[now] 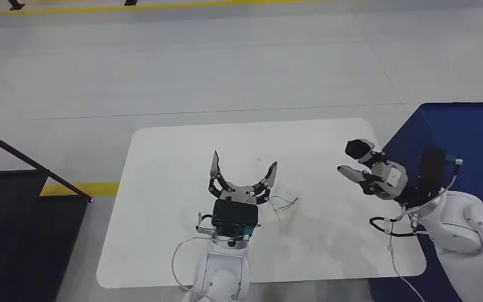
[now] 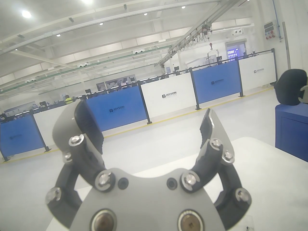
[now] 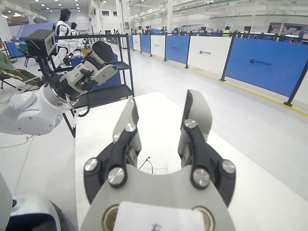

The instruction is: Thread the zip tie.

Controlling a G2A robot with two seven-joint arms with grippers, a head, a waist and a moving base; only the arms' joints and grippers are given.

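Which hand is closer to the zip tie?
Left. The left hand hangs just beside the zip tie; the right hand is farther off, by the edge of the table.

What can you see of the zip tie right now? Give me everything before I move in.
The zip tie is a thin, dark, wiry strip, plastic by its look. It lies loose and curved on the white table. It rests just beside the open left claw, between that and the open right claw, and neither claw touches it. The right wrist view shows a small head at one end. It is too fine to tell whether it is threaded.
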